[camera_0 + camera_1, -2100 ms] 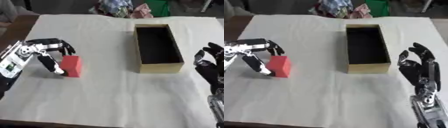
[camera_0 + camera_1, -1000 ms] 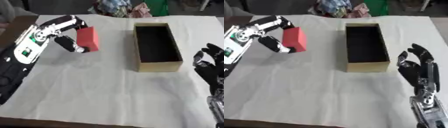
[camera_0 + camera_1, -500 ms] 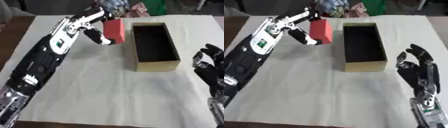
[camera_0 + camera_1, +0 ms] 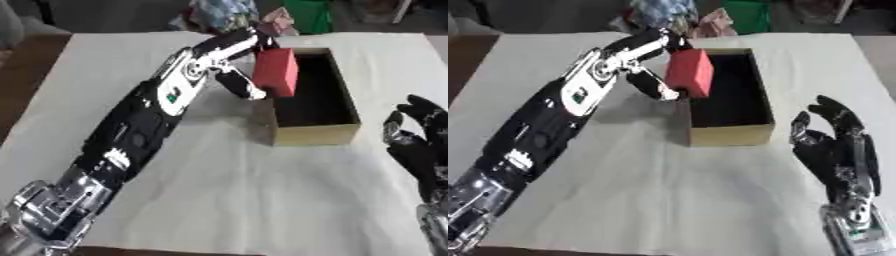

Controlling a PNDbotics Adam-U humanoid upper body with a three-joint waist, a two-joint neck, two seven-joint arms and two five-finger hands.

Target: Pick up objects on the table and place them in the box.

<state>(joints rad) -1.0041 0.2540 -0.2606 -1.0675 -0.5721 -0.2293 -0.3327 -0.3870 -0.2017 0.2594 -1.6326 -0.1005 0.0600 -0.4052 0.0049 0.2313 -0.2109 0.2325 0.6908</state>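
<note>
Your left hand pinches the red block by opposite faces, over the box's left wall. It looks rigid and light, so hold those flat sides. Your right hand idles, fingers spread.

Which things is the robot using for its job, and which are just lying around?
For the job:
- red block, held in the left hand over the box's left wall
- open box

Just around:
- right hand, open and idle
- colourful clutter beyond the table's far edge
</note>
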